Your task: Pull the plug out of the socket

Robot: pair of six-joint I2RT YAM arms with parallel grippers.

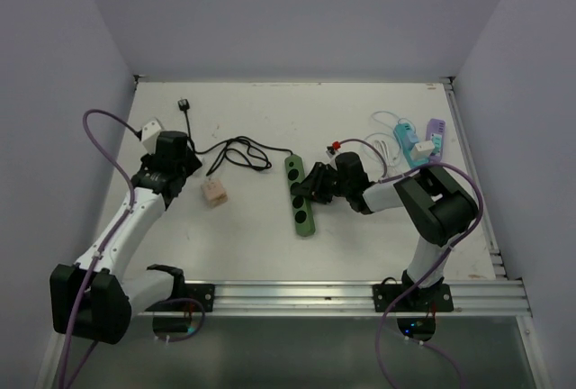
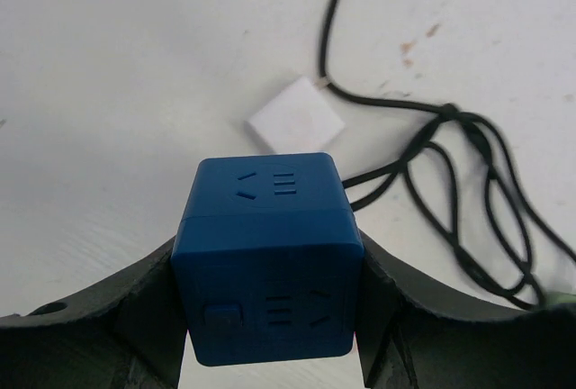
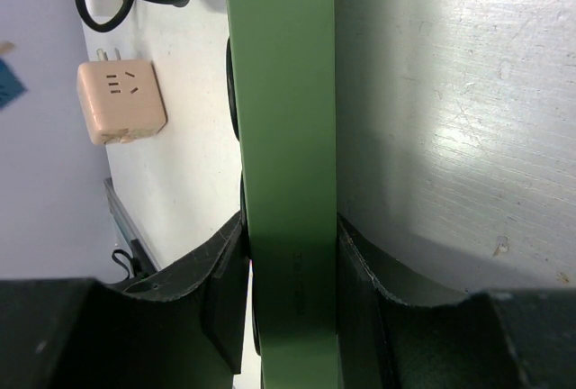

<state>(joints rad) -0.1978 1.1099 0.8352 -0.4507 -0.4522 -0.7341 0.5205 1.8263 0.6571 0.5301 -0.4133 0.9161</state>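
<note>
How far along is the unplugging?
Done: the blue cube plug sits in the left gripper, well apart from the green plastic power strip. In hand: the right gripper clamps that strip. Left: probably just setting the cube down and releasing both.

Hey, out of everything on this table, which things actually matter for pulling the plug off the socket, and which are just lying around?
In the job:
green power strip, clamped by the right gripper
blue cube adapter, held by the left gripper

Lying about:
beige cube adapter
white cube
teal item
purple item
</note>
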